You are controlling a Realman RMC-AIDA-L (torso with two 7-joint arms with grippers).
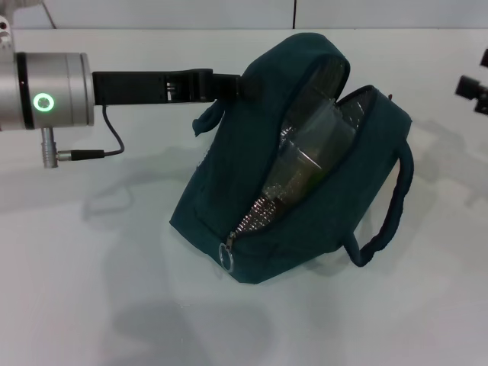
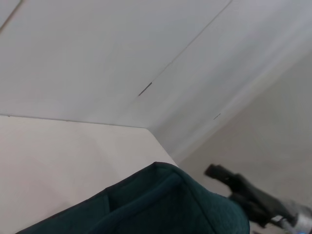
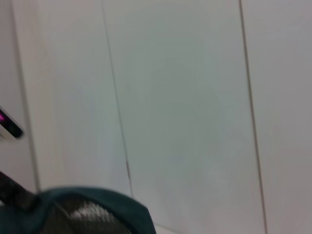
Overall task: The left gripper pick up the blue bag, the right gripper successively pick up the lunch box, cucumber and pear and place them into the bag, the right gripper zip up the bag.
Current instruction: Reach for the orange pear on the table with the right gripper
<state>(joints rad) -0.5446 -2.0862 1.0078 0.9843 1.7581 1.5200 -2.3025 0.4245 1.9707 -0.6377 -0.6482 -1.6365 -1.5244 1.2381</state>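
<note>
The left gripper (image 1: pixel 229 85) reaches in from nine o'clock, its black fingers clamped on the upper edge of the blue bag (image 1: pixel 229 206), holding that side lifted so the bag stands tipped on the white table (image 1: pixel 91 290) with its mouth gaping toward one o'clock. Behind the fingers, the silver wrist with its glowing green ring sits at the far nine o'clock edge. Inside the open bag, against the silvery lining, lies the lunch box (image 1: pixel 316 141), clear plastic and tilted, and below it something dark green shows through, likely the cucumber (image 1: pixel 293 183), though I cannot be sure. The zipper runs open down the middle of the bag, its metal ring pull (image 1: pixel 226 256) hanging at the six o'clock end. One loop handle (image 1: pixel 389 221) droops at four o'clock, touching the table. The right gripper (image 1: pixel 474 88) hangs well apart from the bag at the three o'clock edge, only partly visible; whether its fingers are apart or together I cannot tell.
</note>
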